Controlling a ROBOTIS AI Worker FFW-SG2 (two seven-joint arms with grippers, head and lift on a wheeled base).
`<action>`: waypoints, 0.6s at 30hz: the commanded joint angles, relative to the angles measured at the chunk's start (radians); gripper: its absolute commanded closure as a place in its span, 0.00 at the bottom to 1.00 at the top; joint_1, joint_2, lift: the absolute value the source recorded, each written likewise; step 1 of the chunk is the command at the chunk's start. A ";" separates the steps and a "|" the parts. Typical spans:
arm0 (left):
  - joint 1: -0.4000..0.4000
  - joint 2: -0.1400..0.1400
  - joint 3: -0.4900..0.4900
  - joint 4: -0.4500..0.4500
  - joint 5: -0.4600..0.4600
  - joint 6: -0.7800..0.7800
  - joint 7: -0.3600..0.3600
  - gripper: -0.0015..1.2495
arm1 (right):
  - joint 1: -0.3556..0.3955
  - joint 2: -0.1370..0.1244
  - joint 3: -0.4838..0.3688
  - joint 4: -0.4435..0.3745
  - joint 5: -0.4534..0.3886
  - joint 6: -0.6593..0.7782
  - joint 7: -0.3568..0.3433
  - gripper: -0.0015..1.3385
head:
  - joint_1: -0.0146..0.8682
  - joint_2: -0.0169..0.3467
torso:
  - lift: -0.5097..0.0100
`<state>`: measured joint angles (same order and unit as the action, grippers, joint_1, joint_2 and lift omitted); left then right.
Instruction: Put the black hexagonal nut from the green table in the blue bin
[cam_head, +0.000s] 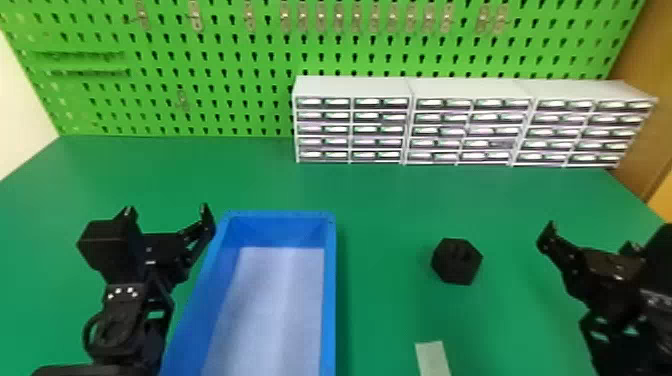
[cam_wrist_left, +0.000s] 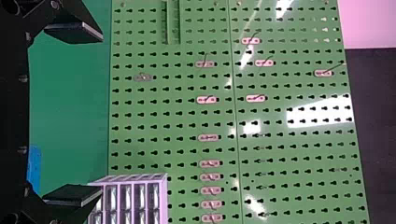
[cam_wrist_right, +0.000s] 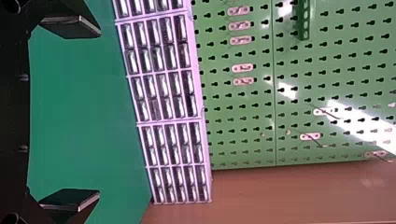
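Black hexagonal nut (cam_head: 456, 261): alone on the green worktop (cam_head: 390, 200), right of the blue bin and well apart from it.
Nut handling: probably stiff and sturdy, with little risk of crushing; weight hard to judge, perhaps light if plastic; smooth sides might slip or turn.
Nut hold: best across two opposite flat sides, not corners, with the fingers reaching low enough for a firm bite.
Right tool (cam_wrist_right: 98, 113): fingers spread, nothing between them; right of the nut, the likelier one to take it.
Left tool (cam_head: 166, 207): spread and empty, by the bin's left side.
Blue bin (cam_head: 328, 300): open-topped, pale inside; its right wall stands in the way, so the nut should be lifted over it.
Pale strip (cam_head: 433, 357): near side of the worktop, nearer than the nut, off the direct path.
Drawer units (cam_head: 470, 90): far side, before the green pegboard (cam_head: 225, 45), clear of the carry.
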<state>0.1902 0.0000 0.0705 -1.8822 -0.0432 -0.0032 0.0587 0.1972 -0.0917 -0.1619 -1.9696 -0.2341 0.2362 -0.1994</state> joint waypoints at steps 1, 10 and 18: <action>0.000 -0.003 0.000 0.000 0.000 0.000 0.000 0.11 | 0.001 0.000 -0.001 -0.002 -0.001 0.000 0.000 0.07 | 0.76 0.20 | 0.80; -0.001 -0.003 -0.003 0.000 -0.001 -0.001 0.000 0.11 | 0.001 0.001 -0.002 -0.002 -0.005 0.002 0.000 0.07 | 0.76 0.20 | 0.80; -0.003 -0.003 -0.003 0.000 -0.004 0.000 0.001 0.11 | -0.001 0.000 -0.008 -0.006 -0.016 0.031 0.000 0.07 | 0.76 0.20 | 0.80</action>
<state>0.1887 0.0000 0.0663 -1.8822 -0.0469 -0.0033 0.0589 0.1970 -0.0905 -0.1661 -1.9716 -0.2443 0.2520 -0.1994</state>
